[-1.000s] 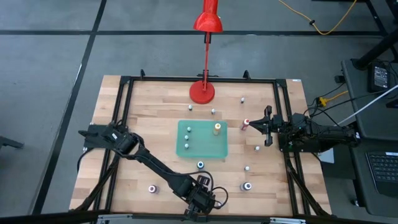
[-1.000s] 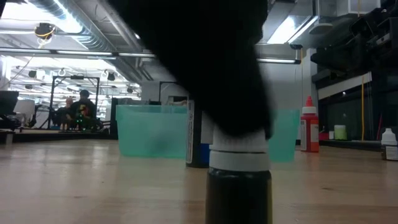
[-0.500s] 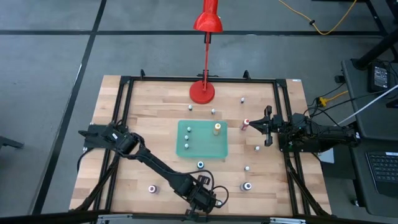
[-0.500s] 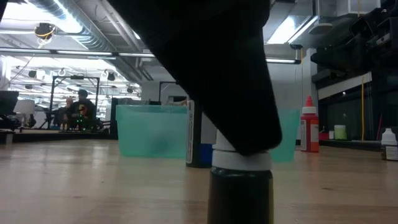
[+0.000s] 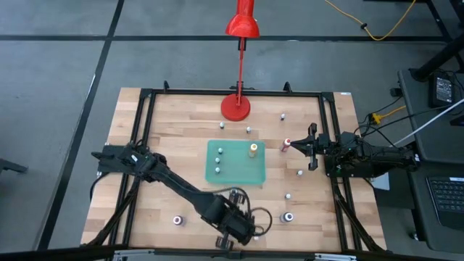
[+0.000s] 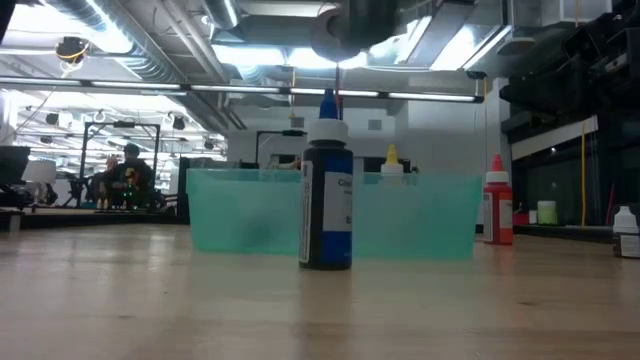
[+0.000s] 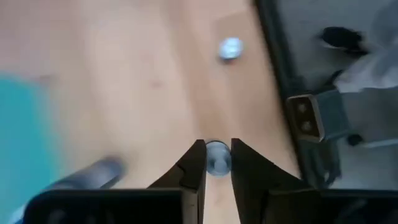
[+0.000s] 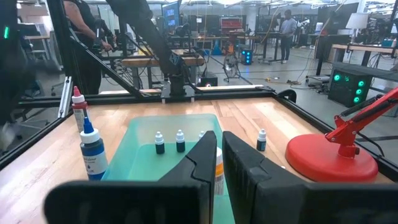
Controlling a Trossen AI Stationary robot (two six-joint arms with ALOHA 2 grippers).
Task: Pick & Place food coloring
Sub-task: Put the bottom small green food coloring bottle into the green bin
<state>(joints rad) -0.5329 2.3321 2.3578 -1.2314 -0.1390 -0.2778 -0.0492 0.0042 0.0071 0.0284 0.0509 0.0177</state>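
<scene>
Wooden table (image 5: pixel 181 123) is framed by black rails, with an open workshop seen behind in the low view. Red lamp (image 5: pixel 235 106) is stood at the far edge, its base on the wood. Green bin (image 5: pixel 235 172) is set mid-table; several small bottles (image 8: pixel 160 143) are stood inside it, plus a yellow-capped one (image 5: pixel 253 149). Left arm is stretched across the near side, and the left gripper (image 5: pixel 239 226) is raised above the near edge. In the left wrist view its fingers (image 7: pixel 194 163) are seen nearly closed, pinched on a white-capped bottle (image 7: pixel 217 157) held clear of the wood. Right gripper (image 5: pixel 296 146) is parked at the right side, near the bin, fingers closed with nothing between them. Blue bottle (image 6: pixel 326 190) is stood upright just in front of the bin. Red-capped bottle (image 5: pixel 287 143) is stood just beside the right gripper's tips. More loose bottles are scattered on the wood: one (image 5: pixel 288 217) near the right front, one (image 5: pixel 177 220) near the left front, a few by the lamp base and right of the bin.
</scene>
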